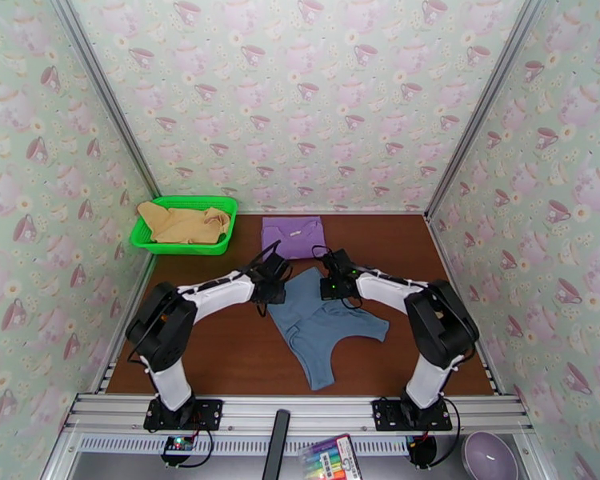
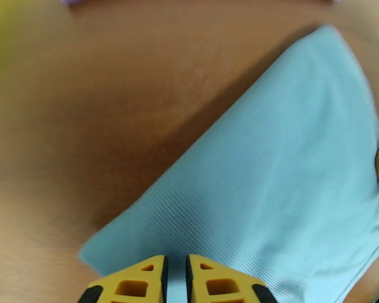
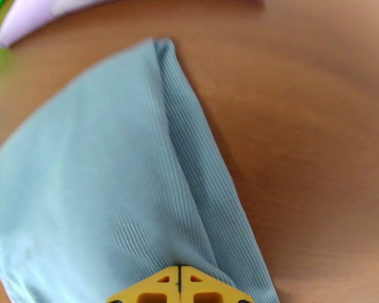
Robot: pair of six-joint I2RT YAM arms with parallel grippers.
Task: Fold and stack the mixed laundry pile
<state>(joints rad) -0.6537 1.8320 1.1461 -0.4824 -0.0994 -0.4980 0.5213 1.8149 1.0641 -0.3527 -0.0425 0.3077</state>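
garments, three: one pair of blue pants (image 1: 324,323) mid-table, pinched by left gripper (image 2: 175,281), nearly closed, and right gripper (image 3: 180,288), fully closed; one purple shirt (image 1: 294,236) just beyond; one tan shirt (image 1: 180,223) in the far-left basket (image 1: 222,203).

Green basket (image 1: 180,248), slate-blue pants (image 1: 324,330) (finely ribbed)

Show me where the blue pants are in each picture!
Top view: blue pants in the middle of the table.
Left wrist view: blue pants spread across the right and bottom.
Right wrist view: blue pants cover the left and middle.
Shared landmark: purple shirt, just beyond them, at the top edge of both wrist views.
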